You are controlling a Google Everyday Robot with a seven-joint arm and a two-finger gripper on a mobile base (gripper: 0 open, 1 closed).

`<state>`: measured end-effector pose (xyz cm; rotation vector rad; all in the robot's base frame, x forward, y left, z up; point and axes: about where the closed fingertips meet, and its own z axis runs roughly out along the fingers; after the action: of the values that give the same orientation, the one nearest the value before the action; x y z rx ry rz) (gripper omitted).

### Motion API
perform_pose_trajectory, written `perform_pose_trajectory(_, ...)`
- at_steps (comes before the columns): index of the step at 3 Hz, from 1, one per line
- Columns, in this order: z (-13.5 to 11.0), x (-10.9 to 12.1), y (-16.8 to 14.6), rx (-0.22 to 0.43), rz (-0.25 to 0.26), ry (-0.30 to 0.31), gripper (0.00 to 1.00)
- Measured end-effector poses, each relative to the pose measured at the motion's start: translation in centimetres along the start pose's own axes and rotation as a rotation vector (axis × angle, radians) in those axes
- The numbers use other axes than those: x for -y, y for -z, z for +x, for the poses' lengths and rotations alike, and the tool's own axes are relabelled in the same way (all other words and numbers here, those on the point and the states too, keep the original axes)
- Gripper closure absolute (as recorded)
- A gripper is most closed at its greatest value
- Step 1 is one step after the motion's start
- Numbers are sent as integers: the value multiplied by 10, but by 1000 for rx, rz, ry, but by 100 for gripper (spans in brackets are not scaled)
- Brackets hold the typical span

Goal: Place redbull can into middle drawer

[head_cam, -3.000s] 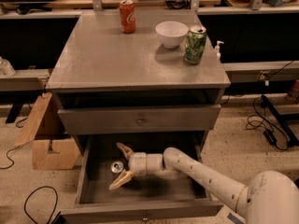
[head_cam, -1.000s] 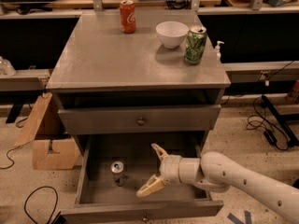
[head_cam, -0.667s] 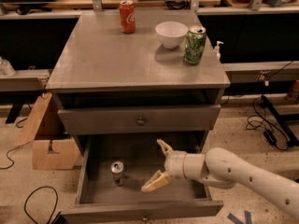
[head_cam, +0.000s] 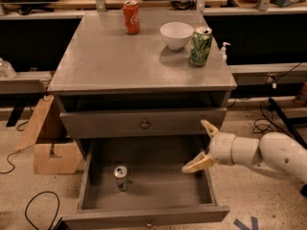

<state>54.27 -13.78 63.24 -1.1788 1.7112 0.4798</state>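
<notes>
Grey wood makes up the cabinet (head_cam: pixel 110 61), and its middle drawer (head_cam: pixel 144 215) is seen pulled fully out, with a small round knob (head_cam: pixel 148 222) at the centre of its front. The redbull can (head_cam: pixel 121 177) is found standing upright on the drawer floor, at about 9 o'clock from the middle of the tray, near the left wall but not touching it; its silver top is turned toward the camera. The gripper (head_cam: pixel 202 146) is held over the right side of the drawer, at roughly 2 to 3 o'clock from the can and well apart from it. Its two tan fingers (head_cam: pixel 197 164) are spread wide and nothing is held between them; the upper finger reaches up to the lower edge of the upper drawer (head_cam: pixel 105 123), which is shut and carries a brass knob (head_cam: pixel 144 124). The white arm (head_cam: pixel 268 152) is seen entering from the right edge. On the cabinet top, a red cola can (head_cam: pixel 131 17) is set at about 11 o'clock, a white bowl (head_cam: pixel 176 35) at about 1 o'clock, and a green can (head_cam: pixel 200 46) just beside the bowl at about 2 o'clock. A cardboard box (head_cam: pixel 48 143) is seen on the floor against the cabinet's left side.
</notes>
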Motion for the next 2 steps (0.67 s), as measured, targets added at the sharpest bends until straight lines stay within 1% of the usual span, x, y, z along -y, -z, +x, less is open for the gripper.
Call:
perform_pose_trajectory(1, -19, 54, 62, 6, 55, 53, 0)
perform_pose_trajectory(2, -57, 86, 120, 1, 120, 136, 0)
